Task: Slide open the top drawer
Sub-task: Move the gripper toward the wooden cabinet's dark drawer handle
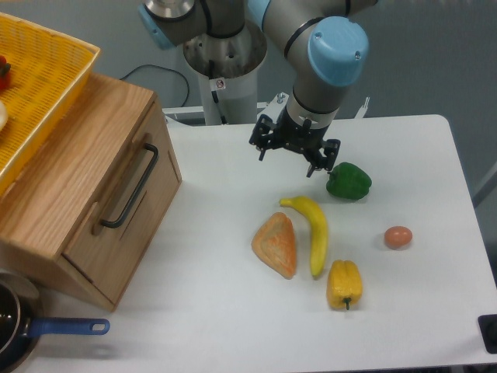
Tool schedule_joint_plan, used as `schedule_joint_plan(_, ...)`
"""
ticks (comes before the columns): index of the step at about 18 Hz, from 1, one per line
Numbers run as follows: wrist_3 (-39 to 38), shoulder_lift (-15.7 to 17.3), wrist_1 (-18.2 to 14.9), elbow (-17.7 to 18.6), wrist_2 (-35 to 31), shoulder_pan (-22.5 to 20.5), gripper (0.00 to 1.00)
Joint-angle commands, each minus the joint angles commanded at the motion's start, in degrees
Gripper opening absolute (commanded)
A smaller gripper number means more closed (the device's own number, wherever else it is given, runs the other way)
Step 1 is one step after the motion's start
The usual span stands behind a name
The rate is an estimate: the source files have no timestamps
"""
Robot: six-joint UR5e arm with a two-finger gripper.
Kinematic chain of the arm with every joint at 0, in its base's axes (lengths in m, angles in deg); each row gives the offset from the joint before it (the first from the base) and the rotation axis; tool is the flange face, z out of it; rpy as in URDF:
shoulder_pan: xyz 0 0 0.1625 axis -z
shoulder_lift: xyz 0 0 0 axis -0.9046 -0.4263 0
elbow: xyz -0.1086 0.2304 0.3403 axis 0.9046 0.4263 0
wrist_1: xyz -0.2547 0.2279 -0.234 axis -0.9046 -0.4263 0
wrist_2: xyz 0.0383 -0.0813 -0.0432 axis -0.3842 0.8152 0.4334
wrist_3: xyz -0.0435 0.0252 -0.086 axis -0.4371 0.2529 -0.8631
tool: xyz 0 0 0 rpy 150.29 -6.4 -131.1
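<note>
The top drawer (128, 210) is a light oak panel with a long black bar handle (130, 186), set flush in the wooden cabinet (70, 167) at the left of the table. It looks closed. My gripper (288, 158) hangs over the table's middle, well to the right of the drawer and just left of a green pepper (349, 181). Its two fingers are spread apart and hold nothing.
A yellow basket (39, 85) sits on top of the cabinet. A banana (312, 229), a bread piece (276, 244), a yellow pepper (344, 284) and an egg (397, 237) lie on the white table. A blue-handled pan (31, 330) is at the bottom left.
</note>
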Motion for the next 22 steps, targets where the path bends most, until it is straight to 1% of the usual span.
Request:
schedule_joint_plan(1, -1.8, 0.1, -0.3, 0.0, 0.2, 0.0, 1.0)
schedule_joint_plan(5, -4.1, 0.3, -1.0, -0.2, 1.9, 0.3, 1.0)
schedule_joint_plan(8, -5.2, 0.5, -3.3, -0.3, 2.3, 1.4, 1.0)
schedule_joint_plan(10, -7.0, 0.6, -3.4, -0.4, 2.5, 2.0, 1.0)
schedule_joint_plan(13, -10.3, 0.5, -3.5, -2.0, 3.8, 3.8, 1.0)
schedule_joint_plan(16, -12.6, 0.1, -3.5, -3.0, 3.8, 6.1, 1.0)
schedule_joint_plan(20, -12.5, -0.1, -3.1, -3.5, 3.7, 9.0, 1.0)
schedule_joint_plan(22, -12.1, -0.3, -2.6, -4.0, 3.8, 9.7, 1.0)
